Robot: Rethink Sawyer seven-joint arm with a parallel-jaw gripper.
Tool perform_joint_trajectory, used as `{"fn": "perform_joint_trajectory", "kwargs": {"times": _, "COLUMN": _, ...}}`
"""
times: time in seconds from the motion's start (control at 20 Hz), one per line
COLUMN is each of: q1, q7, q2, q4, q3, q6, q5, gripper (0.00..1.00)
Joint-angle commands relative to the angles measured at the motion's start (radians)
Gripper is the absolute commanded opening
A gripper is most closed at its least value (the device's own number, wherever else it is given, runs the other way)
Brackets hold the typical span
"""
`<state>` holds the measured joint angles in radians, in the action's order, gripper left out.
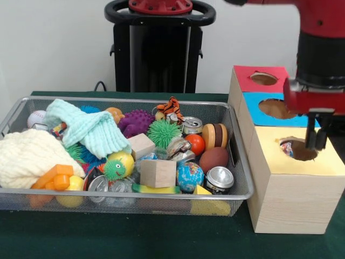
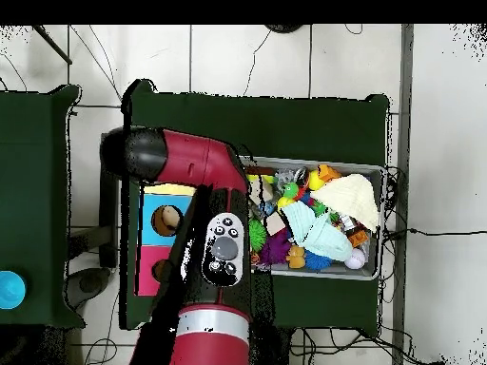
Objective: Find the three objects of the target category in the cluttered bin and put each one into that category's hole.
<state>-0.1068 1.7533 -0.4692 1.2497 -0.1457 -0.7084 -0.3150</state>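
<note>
Gripper (image 1: 316, 141) hangs right over the yellow-surround hole (image 1: 298, 149), fingers close together and apparently empty; a dotted cloth (image 1: 287, 148) peeks out at the hole's left rim. The wire bin (image 1: 240, 178) lies well off to the left, no dotted piece showing

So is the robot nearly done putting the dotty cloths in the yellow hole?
Partly, it seems. A dotted cloth shows inside the yellow hole, and the gripper hangs right above it with nothing visible in it. How many went in can't be seen. No dotted cloth shows plainly in the bin; any left would be buried.
</note>
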Motion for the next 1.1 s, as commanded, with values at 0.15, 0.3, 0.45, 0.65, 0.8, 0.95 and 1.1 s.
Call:
{"fn": "perform_joint_trajectory", "kwargs": {"times": 0.15, "q1": 0.012, "q7": 0.123, "q2": -0.118, "q4": -0.019, "q3": 0.027, "q6": -0.138, "q5": 0.025, "gripper": 0.0}}
{"fn": "perform_joint_trajectory", "kwargs": {"times": 0.3, "q1": 0.025, "q7": 0.128, "q2": -0.126, "q4": -0.048, "q3": 0.025, "q6": -0.154, "q5": 0.024, "gripper": 0.0}}
{"fn": "perform_joint_trajectory", "kwargs": {"times": 0.45, "q1": 0.035, "q7": 0.144, "q2": -0.125, "q4": -0.094, "q3": 0.018, "q6": -0.165, "q5": 0.023, "gripper": 0.0}}
{"fn": "perform_joint_trajectory", "kwargs": {"times": 0.65, "q1": 0.041, "q7": 0.158, "q2": -0.126, "q4": -0.146, "q3": -0.005, "q6": -0.212, "q5": 0.035, "gripper": 0.0}}
{"fn": "perform_joint_trajectory", "kwargs": {"times": 0.8, "q1": 0.058, "q7": 0.146, "q2": -0.127, "q4": -0.172, "q3": -0.007, "q6": -0.228, "q5": 0.039, "gripper": 0.0}}
{"fn": "perform_joint_trajectory", "kwargs": {"times": 0.95, "q1": 0.087, "q7": 0.123, "q2": -0.115, "q4": -0.221, "q3": -0.005, "q6": -0.252, "q5": 0.047, "gripper": 0.0}}
{"fn": "perform_joint_trajectory", "kwargs": {"times": 1.1, "q1": 0.114, "q7": 0.11, "q2": -0.113, "q4": -0.24, "q3": 0.0, "q6": -0.268, "q5": 0.049, "gripper": 0.0}}
